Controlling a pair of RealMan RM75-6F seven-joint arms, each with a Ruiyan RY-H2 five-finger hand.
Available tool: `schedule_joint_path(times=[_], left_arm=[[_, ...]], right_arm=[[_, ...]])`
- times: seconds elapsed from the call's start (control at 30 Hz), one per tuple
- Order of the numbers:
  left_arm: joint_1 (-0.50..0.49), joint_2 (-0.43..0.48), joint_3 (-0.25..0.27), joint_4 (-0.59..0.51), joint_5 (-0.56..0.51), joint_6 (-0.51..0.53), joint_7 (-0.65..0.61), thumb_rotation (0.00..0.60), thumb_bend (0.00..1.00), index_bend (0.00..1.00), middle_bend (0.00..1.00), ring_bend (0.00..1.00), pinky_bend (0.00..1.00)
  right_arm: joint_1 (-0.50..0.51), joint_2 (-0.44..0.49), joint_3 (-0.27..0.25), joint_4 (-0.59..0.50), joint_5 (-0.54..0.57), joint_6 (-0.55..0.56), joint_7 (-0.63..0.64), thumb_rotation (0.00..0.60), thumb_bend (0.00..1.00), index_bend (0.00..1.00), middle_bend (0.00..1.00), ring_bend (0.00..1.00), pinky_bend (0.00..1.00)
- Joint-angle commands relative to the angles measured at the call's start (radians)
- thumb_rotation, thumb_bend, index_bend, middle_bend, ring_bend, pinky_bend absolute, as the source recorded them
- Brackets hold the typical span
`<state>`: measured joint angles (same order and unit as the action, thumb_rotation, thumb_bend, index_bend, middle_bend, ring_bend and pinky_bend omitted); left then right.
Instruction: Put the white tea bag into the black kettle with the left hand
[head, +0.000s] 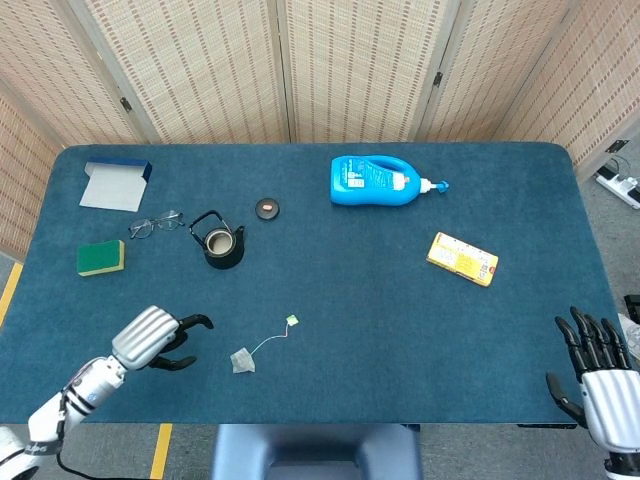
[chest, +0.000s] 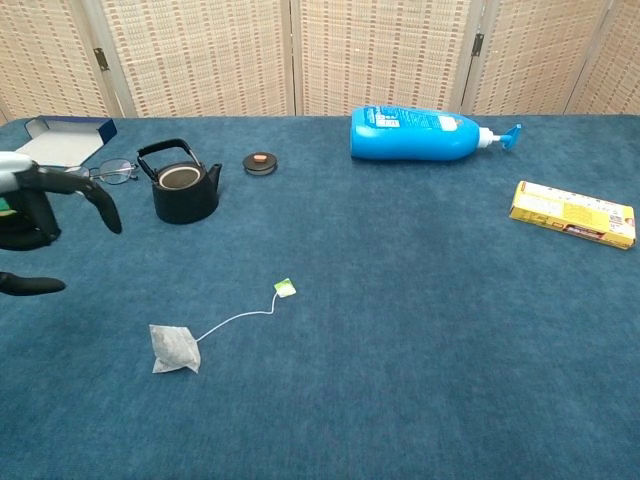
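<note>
my left hand (head: 152, 339) has its fingers wide apart and empty, with the white tea bag (head: 243, 360) lying near the fingertips (head: 203, 322).

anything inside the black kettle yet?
The round black kettle stands open, its small lid lying apart on the table. Nothing shows at the mouth; the bottom is hidden. The white tea bag lies outside.

I see a blue bottle (head: 375, 181) lying near the table's far edge, a yellow box (head: 462, 259) toward the right edge, and glasses (head: 155, 223), a sponge (head: 101, 257) and an open box (head: 115, 186) by the far left corner.
</note>
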<state>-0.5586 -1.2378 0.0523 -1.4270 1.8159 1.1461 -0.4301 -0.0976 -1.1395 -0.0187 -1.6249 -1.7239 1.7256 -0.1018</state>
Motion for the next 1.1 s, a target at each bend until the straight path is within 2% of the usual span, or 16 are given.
schedule_joint_path(times=[0.03,0.3,0.5,0.63,0.9,1.1], left_arm=[[-0.126,-0.049,-0.013,-0.032,-0.051,-0.192,-0.045,0.600,0.39,0.41,1.00,1.00,1.00],[-0.202,-0.113,-0.069,-0.072,-0.169,-0.312,0.007,0.600,0.45,0.44,1.00,1.00,1.00],[-0.225,-0.171,-0.097,-0.075,-0.256,-0.357,0.118,0.600,0.45,0.42,1.00,1.00,1.00],[-0.244,-0.225,-0.120,-0.033,-0.324,-0.388,0.211,0.600,0.45,0.40,1.00,1.00,1.00],[-0.264,-0.314,-0.172,0.025,-0.437,-0.374,0.366,0.600,0.45,0.38,1.00,1.00,1.00],[-0.278,-0.379,-0.204,0.087,-0.480,-0.363,0.367,0.600,0.44,0.43,1.00,1.00,1.00]], right_arm=[[-0.019,0.002,-0.010,0.019,-0.036,0.047,0.025,0.600,0.40,0.00,0.00,0.00,0.00],[-0.047,-0.015,-0.031,0.068,-0.113,0.118,0.033,0.600,0.40,0.00,0.00,0.00,0.00],[-0.055,-0.025,-0.037,0.085,-0.138,0.134,0.028,0.600,0.40,0.00,0.00,0.00,0.00],[-0.056,-0.028,-0.042,0.090,-0.152,0.130,0.019,0.600,0.40,0.00,0.00,0.00,0.00],[-0.056,-0.028,-0.045,0.094,-0.161,0.129,0.021,0.600,0.40,0.00,0.00,0.00,0.00],[-0.060,-0.030,-0.047,0.100,-0.173,0.137,0.020,0.600,0.40,0.00,0.00,0.00,0.00]])
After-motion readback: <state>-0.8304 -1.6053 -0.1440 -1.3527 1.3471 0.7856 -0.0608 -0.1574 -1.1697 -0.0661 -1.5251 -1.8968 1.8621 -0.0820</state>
